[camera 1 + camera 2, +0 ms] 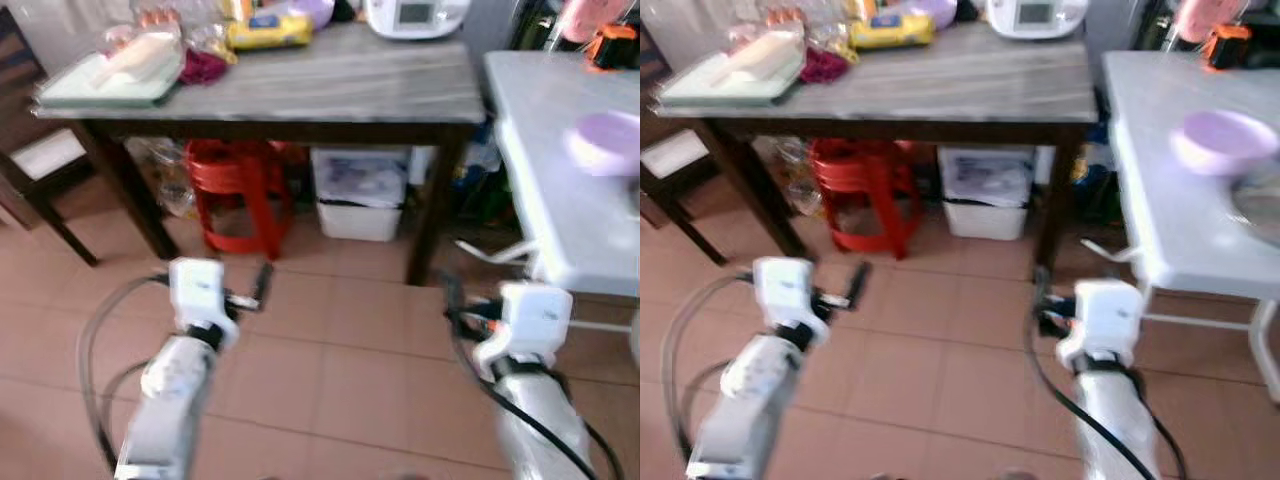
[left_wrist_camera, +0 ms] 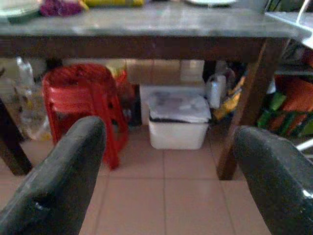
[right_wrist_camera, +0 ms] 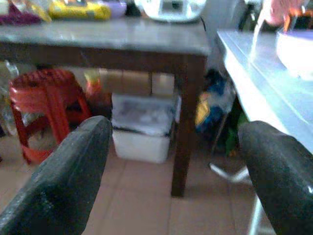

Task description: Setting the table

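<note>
Tiled floor (image 1: pixel 350 350): two tables, one purple bowl (image 1: pixel 606 142); left end effector (image 2: pixel 166 196), right end effector (image 3: pixel 171 196) both agape.

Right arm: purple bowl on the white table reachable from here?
Probably yes: right gripper is open and empty, purple bowl sits uncovered near the white table edge, and the gripper hangs above tabletop level.

you see a dark table (image 1: pixel 300 85) with a grey top ahead, carrying a pale tray (image 1: pixel 95 88), a yellow packet (image 1: pixel 268 30) and a white cooker (image 1: pixel 415 15). under it sit red stools (image 1: pixel 235 195) and a white bin (image 1: pixel 360 192). a white table (image 1: pixel 560 150) on your right holds a purple bowl (image 1: pixel 608 140). both arms hover high over the tiled floor (image 1: pixel 340 350); the left gripper (image 1: pixel 262 284) points toward the stools.
</note>
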{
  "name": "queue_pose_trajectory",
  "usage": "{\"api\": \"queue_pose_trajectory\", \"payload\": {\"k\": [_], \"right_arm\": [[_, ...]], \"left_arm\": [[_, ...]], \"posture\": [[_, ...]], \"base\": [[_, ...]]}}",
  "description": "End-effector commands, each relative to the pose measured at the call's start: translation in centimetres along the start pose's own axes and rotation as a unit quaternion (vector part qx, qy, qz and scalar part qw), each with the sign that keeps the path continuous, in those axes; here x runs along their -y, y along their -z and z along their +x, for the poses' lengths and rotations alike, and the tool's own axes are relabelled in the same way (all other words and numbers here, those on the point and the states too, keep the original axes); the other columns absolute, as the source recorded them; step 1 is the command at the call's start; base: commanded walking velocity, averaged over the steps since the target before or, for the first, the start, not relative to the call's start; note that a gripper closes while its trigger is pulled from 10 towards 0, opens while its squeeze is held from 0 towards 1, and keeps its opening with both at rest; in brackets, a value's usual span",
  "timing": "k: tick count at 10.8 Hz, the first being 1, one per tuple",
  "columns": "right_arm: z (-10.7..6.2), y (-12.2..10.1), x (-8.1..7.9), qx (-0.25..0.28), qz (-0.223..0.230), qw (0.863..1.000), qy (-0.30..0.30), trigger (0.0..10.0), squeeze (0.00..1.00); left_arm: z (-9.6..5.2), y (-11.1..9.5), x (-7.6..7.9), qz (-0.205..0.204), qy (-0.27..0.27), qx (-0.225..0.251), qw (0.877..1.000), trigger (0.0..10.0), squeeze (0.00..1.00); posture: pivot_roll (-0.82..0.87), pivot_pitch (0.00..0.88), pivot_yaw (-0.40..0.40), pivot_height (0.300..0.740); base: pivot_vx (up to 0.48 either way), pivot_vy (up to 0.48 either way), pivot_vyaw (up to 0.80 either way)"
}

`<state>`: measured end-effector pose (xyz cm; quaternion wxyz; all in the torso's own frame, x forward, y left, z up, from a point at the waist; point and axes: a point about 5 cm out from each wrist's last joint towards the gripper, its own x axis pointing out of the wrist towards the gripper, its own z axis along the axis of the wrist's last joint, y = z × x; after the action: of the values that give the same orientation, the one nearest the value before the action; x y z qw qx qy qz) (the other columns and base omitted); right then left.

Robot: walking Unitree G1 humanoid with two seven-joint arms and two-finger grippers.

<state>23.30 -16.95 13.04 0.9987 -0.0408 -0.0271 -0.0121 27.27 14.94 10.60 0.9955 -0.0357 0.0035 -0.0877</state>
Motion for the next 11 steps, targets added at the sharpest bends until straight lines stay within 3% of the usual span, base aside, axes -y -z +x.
{"api": "queue_pose_trajectory", "payload": {"k": [1,3,4,6,9,11], "right_arm": [[0.0,0.1,0.0,0.002,0.005,1.000,-0.003,10.0,0.00],[1.1,-0.3,0.1,0.022,-0.025,0.999,-0.015,10.0,0.00],[1.4,-0.7,0.4,0.024,-0.013,1.000,-0.012,10.0,0.00],[1.2,-1.4,0.3,0.060,-0.027,0.998,-0.007,10.0,0.00],[1.0,-1.5,0.1,0.062,-0.019,0.998,-0.001,10.0,0.00],[1.4,-1.6,0.5,0.065,-0.025,0.998,0.004,10.0,0.00]], "left_arm": [[0.0,-0.3,0.1,0.011,0.000,0.009,1.000,10.0,0.00],[-0.1,-0.6,0.0,0.009,-0.014,0.015,1.000,10.0,0.00],[0.2,-0.8,0.8,0.011,0.000,0.022,1.000,10.0,0.00],[0.5,-1.0,1.3,-0.003,-0.006,0.026,1.000,10.0,0.00],[-0.1,-0.4,1.0,0.004,-0.020,0.028,0.999,10.0,0.00],[0.3,-0.7,0.8,0.019,-0.030,0.038,0.999,10.0,0.00]], "posture": [[-0.08,0.119,0.055,0.740],[-0.05,0.107,0.048,0.740],[-0.05,0.094,0.045,0.740],[-0.05,0.106,0.048,0.740],[-0.06,0.114,0.035,0.740],[-0.06,0.108,0.037,0.740]], "base": [[0.000,-0.364,0.00],[0.000,-0.366,0.00],[0.000,-0.364,0.00],[0.000,-0.358,0.00],[0.000,-0.363,0.00],[0.000,-0.334,0.00]]}}
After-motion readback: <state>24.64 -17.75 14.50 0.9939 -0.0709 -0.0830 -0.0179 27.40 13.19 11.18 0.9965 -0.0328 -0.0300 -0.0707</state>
